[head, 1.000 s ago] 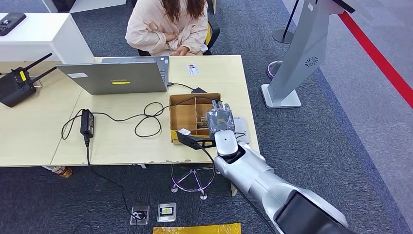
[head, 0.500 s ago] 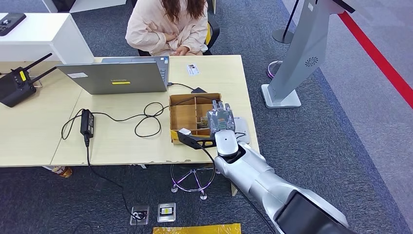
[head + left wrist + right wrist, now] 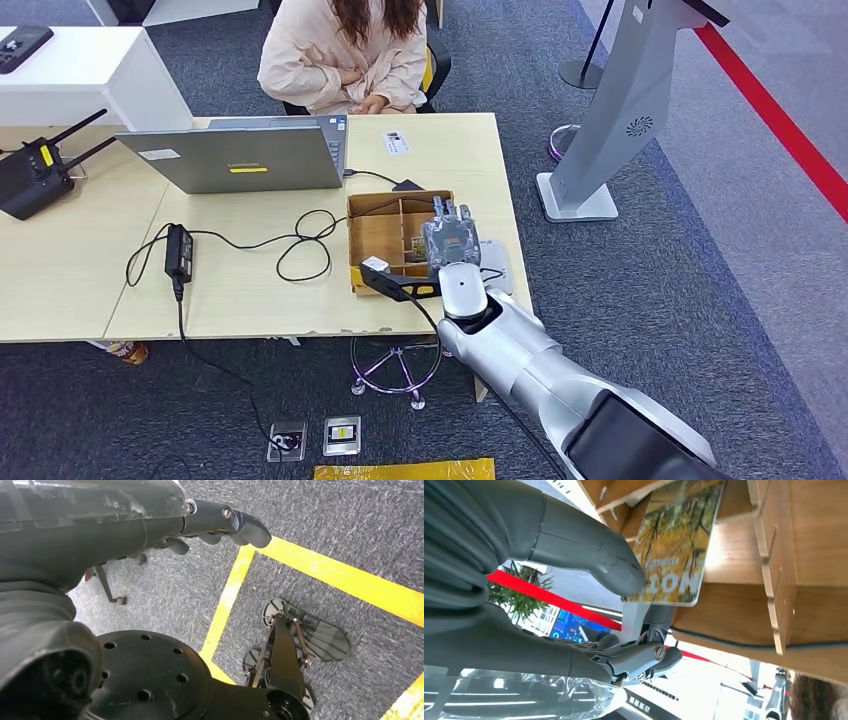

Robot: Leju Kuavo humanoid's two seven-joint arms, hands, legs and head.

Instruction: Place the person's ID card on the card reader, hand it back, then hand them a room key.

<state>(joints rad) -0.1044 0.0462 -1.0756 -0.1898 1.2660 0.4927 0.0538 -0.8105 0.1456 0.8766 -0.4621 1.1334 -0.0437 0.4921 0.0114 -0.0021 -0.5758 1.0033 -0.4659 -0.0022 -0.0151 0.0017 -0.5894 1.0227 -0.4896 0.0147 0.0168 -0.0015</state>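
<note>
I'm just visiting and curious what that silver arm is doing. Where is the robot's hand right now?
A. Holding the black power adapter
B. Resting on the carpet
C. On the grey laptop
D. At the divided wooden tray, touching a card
D: the right hand is at the divided wooden tray, its thumb on a tree-printed card.

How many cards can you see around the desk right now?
2: a patterned card at the right hand in the wooden box, and one near the person. Others may be hidden.
</note>
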